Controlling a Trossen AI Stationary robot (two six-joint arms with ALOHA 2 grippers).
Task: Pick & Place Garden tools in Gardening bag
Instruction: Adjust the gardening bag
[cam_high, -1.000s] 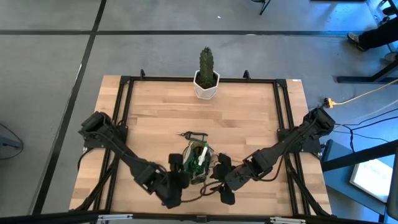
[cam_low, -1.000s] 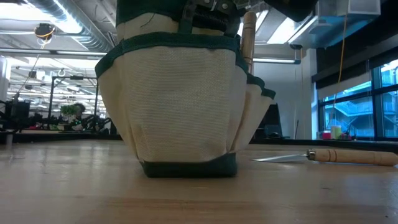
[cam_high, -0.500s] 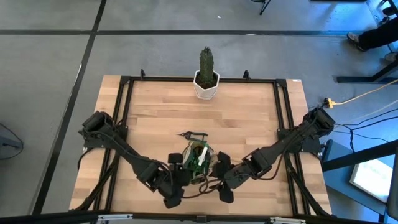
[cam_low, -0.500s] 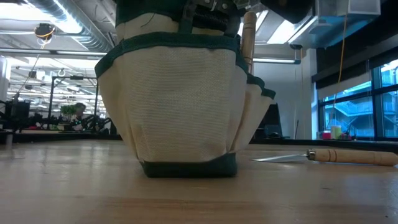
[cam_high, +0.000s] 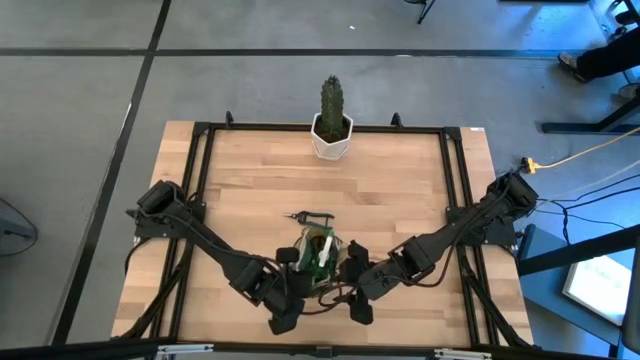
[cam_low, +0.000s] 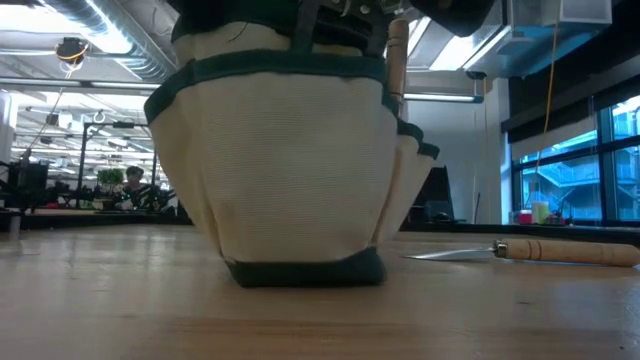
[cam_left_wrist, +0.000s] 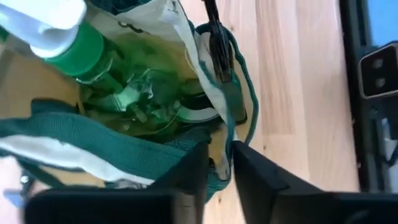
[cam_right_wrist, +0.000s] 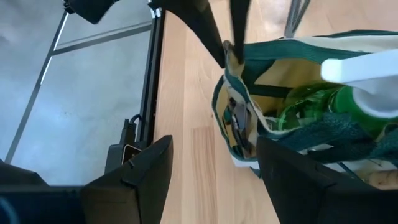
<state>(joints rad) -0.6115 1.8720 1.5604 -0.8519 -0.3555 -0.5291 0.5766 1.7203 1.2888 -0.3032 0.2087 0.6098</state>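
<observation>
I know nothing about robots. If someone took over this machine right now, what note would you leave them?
Left claw: shut on the rim of the gardening bag.
Right claw: open at the bag's other side, gripping nothing.
Done: the green sprayer is inside the bag, and a wooden handle stands in a side pocket.
Left: one wooden-handled tool and the green-handled pruning shears lie on the table beside the bag and need bagging.

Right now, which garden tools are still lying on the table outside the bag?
The wooden-handled metal tool and the green-handled pruning shears lie flat on the tabletop beside the tan fabric bag; the green sprayer is inside.
</observation>
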